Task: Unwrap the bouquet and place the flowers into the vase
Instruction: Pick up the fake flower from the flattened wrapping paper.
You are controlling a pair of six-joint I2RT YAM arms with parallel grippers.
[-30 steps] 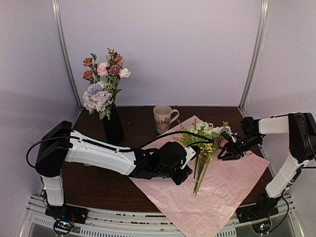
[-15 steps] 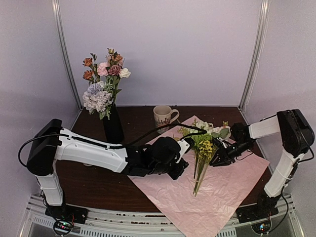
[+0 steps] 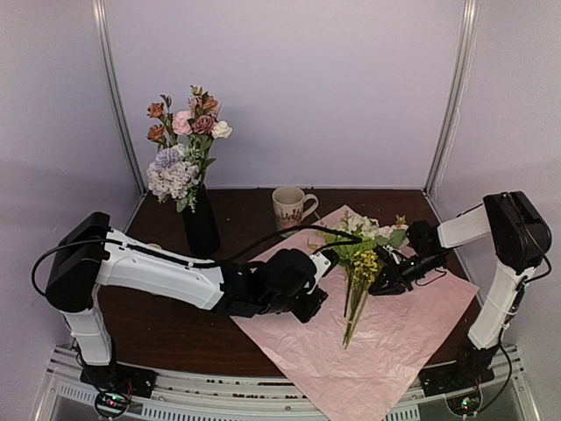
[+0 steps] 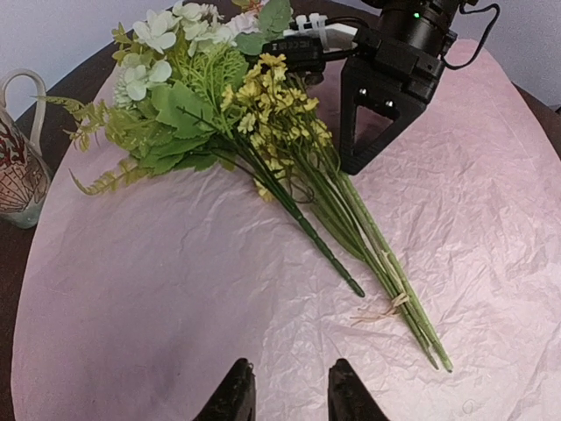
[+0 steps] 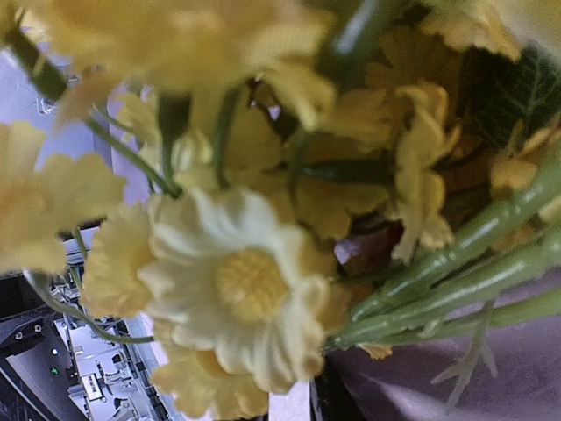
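A: Right wrist view?
B: Blurred yellow flowers (image 5: 250, 281) fill it; jaw gap of the right gripper (image 4: 352, 158) cannot be told.
A: Left wrist view?
B: Left edge cuts the mug (image 4: 17, 167); near edge cuts the fingertips of the left gripper (image 4: 289, 396).

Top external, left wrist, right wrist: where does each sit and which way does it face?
Top external: high behind the bases, looking down on the table; both arms show.
Left wrist: low over the pink paper, facing the flowers; left gripper at bottom.
Right wrist: against yellow blooms; own gripper unclear.
Top and left wrist share the right gripper.
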